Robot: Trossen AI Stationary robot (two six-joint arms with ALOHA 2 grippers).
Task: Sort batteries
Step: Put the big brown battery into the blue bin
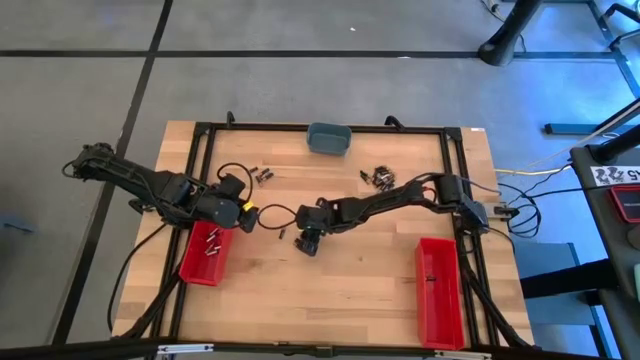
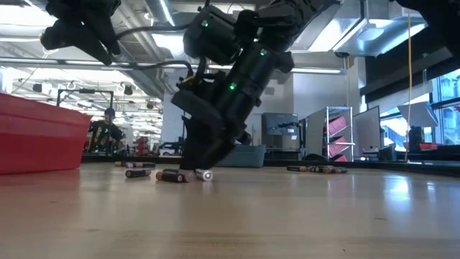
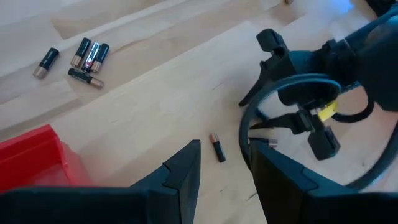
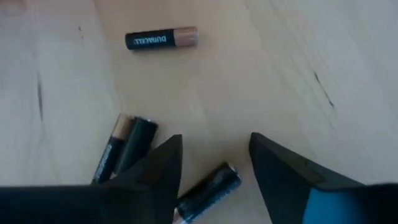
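Two red bins (image 1: 205,252) sit on the pale wood table (image 1: 330,280) seen from above, grey-blue dish (image 1: 328,138) at the far edge; batteries (image 1: 377,177) scattered mid-table. Low view: workshop room, a person (image 2: 106,129) behind. Left gripper (image 3: 227,165) hovers released above one battery (image 3: 217,148). Right gripper (image 4: 214,158) low, fingers parted astride a black, copper-tipped cell (image 4: 208,190).

Two dark jointed arms, looping black cables, yellow tag, green indicator lights
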